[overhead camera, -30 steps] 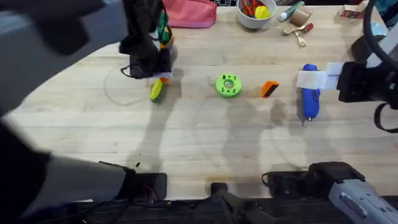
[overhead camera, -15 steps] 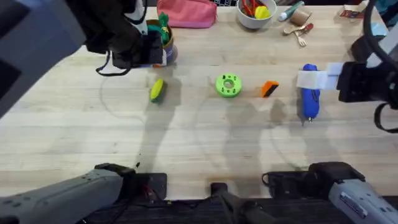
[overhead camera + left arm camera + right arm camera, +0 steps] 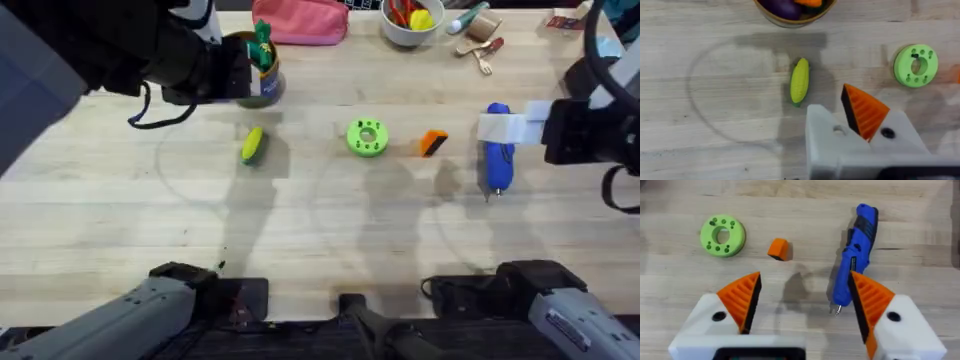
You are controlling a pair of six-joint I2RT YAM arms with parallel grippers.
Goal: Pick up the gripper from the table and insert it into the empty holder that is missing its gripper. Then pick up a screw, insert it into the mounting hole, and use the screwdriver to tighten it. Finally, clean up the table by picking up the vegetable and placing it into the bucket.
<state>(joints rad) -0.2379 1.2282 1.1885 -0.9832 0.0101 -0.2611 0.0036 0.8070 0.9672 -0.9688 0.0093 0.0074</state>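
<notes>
The left arm (image 3: 150, 60) hides part of the bucket (image 3: 262, 70) (its left side).

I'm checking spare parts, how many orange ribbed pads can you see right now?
4: two on the right claw, one on the left claw, one loose between the green disc and blue screwdriver.

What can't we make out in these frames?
- the bucket: in the overhead view the blurred left arm covers its left side; the left wrist view cuts it off at the edge, so its contents are only partly seen.
- the screwdriver: in the overhead view the right gripper crosses its body, and the bit is too small to read.
- the green disc: whether its holes hold screws is too small to tell.
</notes>
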